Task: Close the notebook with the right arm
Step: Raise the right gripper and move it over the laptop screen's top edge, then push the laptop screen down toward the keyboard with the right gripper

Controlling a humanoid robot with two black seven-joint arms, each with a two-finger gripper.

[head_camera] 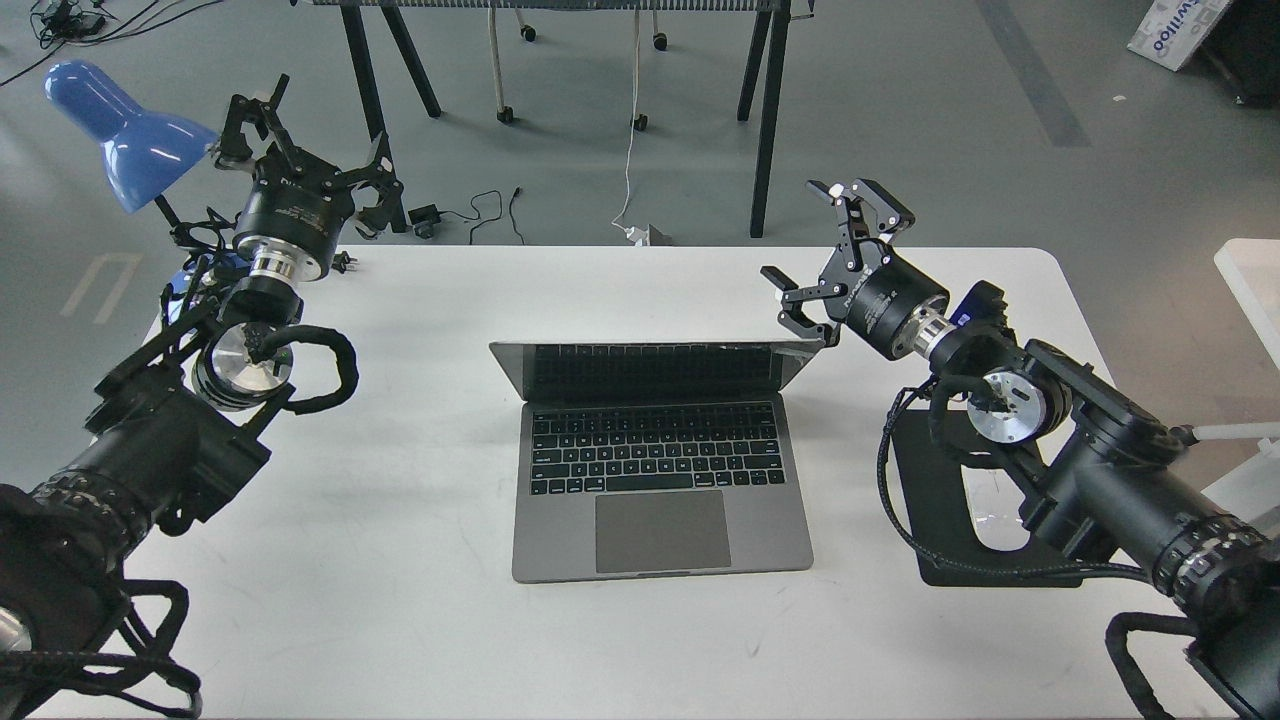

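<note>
The notebook (660, 480) is a slim grey laptop with a black keyboard, lying open in the middle of the white table (400, 620). Its screen (655, 370) leans back, seen foreshortened. My right gripper (815, 255) is open, its fingers spread wide, just right of the screen's upper right corner. Its lower finger (800, 325) is close to that corner; I cannot tell whether it touches. My left gripper (310, 135) is open and empty at the table's far left corner, far from the notebook.
A black mouse pad (945, 520) lies under my right arm, right of the notebook. A blue desk lamp (120, 130) stands by my left gripper. Table legs and cables are on the floor beyond the far edge.
</note>
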